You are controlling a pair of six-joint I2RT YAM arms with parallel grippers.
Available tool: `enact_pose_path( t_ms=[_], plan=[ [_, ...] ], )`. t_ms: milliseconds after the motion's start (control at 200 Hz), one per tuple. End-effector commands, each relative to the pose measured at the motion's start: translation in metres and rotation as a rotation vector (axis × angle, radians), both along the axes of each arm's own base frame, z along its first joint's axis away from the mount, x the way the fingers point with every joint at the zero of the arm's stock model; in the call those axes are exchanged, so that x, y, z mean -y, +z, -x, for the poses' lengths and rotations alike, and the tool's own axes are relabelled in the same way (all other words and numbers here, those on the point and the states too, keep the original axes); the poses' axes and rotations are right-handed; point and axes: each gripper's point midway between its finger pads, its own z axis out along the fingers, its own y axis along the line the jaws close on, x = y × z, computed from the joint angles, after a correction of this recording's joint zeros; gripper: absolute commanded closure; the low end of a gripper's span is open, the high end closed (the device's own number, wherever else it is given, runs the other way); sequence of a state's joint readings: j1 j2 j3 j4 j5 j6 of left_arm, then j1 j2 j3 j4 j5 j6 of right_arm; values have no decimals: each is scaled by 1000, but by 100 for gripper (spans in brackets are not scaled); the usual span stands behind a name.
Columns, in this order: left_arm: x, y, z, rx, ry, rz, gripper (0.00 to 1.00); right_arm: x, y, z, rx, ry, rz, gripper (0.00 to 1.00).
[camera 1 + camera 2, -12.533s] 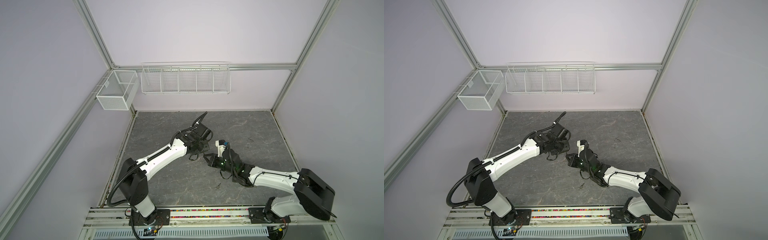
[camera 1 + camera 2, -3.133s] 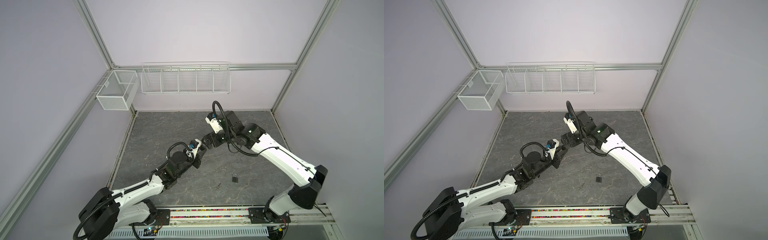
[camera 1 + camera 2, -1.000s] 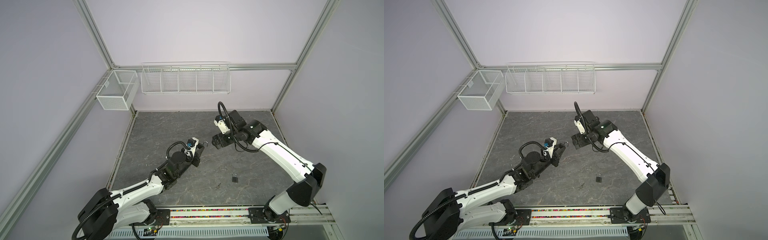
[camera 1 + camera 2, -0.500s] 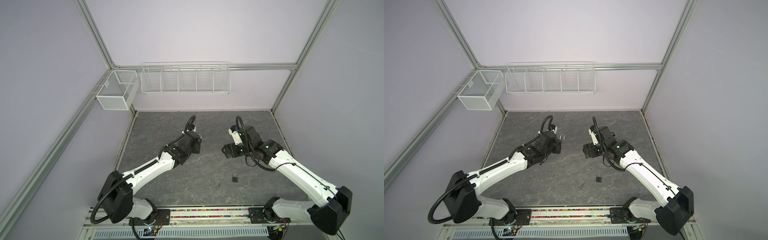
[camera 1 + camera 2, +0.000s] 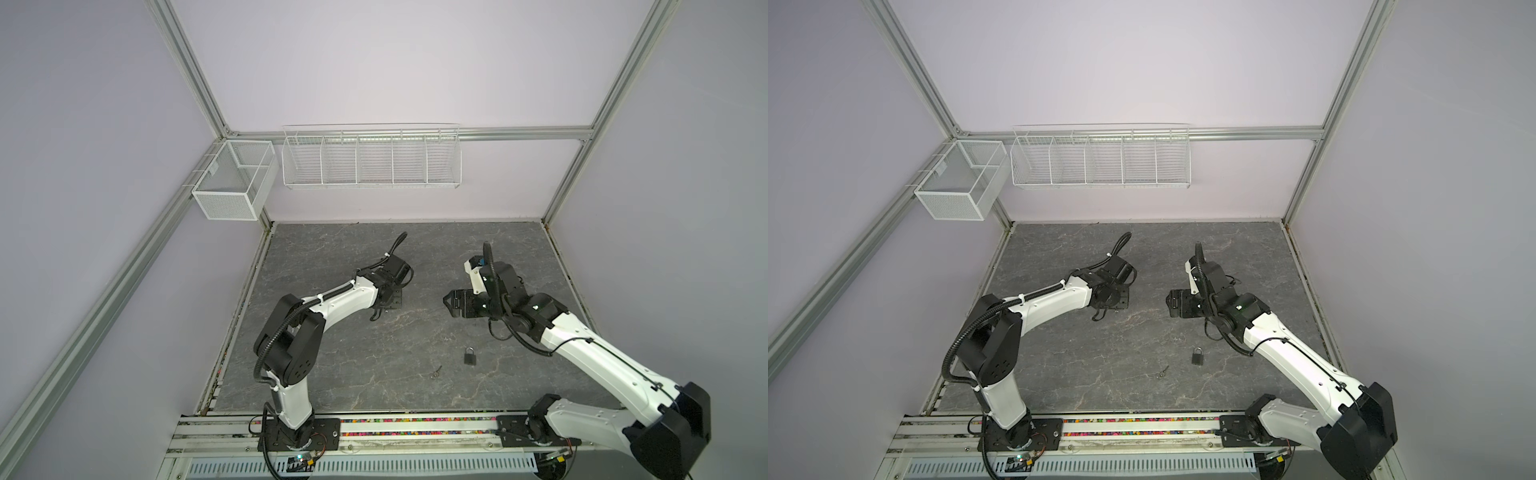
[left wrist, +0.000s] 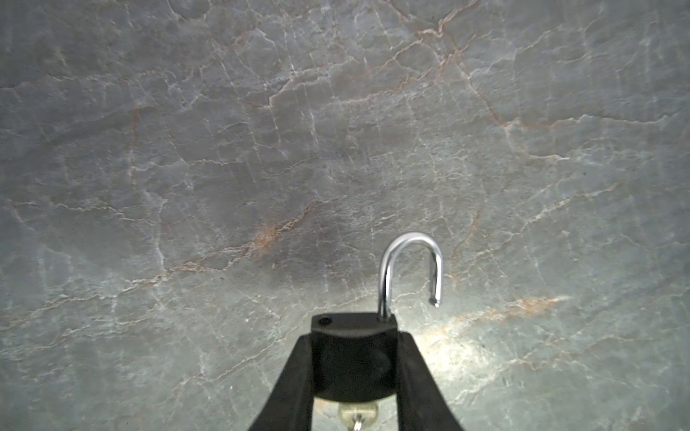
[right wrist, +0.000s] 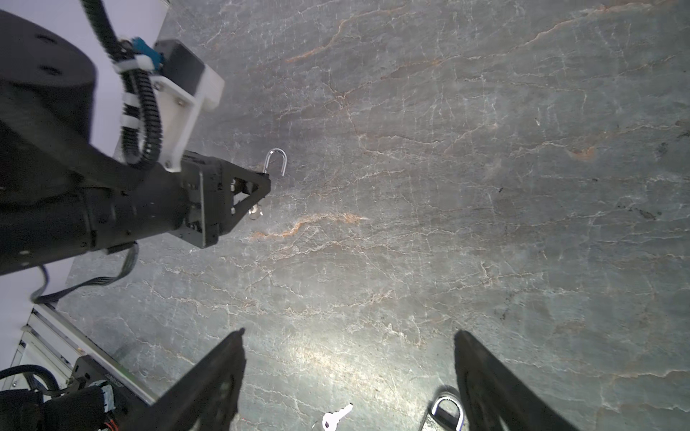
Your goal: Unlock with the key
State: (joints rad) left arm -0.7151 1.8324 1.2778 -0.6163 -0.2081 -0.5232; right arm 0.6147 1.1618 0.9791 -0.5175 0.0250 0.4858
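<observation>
Hands have split since ~3 s ago: then tip to tip over mid worktop (image 5: 415, 249), now well apart, L hand (image 5: 390, 302) on the left, R hand (image 5: 449, 305) on the right.

Near to far:
- By the front rail (image 5: 374, 428): loose key (image 5: 436, 371) flat on the worktop. 2nd lock (image 5: 470, 356) is near it, shackle looks shut. It lies close by the R forearm (image 5: 582, 353), not touching.
- Further back, the 2 hands. R hand (image 7: 349, 333): fingers spread wide, nothing btwn them.
- L hand (image 6: 354, 337): fingers closed on the body of the lock (image 6: 354, 362), held off the worktop. Shackle (image 6: 410, 237) is swung open, one leg in the body, free end clear. Key (image 6: 358, 414) sits in the end opposite the shackle.
- Back wall: wire rack (image 5: 371, 160), mesh basket (image 5: 232, 187) at the left corner.

Views:
- Both top views: L wrist & cable cover the lock, can't see it.
- L wrist view: shows the grip + open shackle.
- R wrist view: L hand (image 7: 263, 186) side on, shackle (image 7: 276, 150) and key (image 7: 255, 212) poking out on opposite sides.
- Same view, at the edge: loose key (image 7: 336, 412) and 2nd lock (image 7: 446, 410), the latter partly behind an R finger (image 7: 481, 380).
</observation>
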Motion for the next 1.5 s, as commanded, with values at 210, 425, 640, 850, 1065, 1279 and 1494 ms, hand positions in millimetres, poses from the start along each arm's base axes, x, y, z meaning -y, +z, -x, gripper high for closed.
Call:
enact_pose_path(
  t_ms=[210,425,640,850,1065,1279,1494],
  plan=[
    [0,-18,-1,-48,36,-25,100,-4,4,-5,11,-22,-59,12],
    [2,-31,-2,-68,36,-31,100,-5,-2,-6,-6,-19,-50,11],
    [0,-38,-1,-74,35,-45,100,-2,-4,-4,-7,-27,-40,11],
    [-3,-45,3,-97,42,-57,99,-1,-4,-4,-7,-27,-39,11],
    [-3,-46,4,-111,39,-60,54,2,-8,-3,-14,-30,-21,11],
    [3,-31,1,-97,35,-29,45,3,-10,-1,-16,-41,-28,11],
    [5,17,-5,-12,45,28,40,1,-7,1,-17,-19,-36,12]
  ],
)
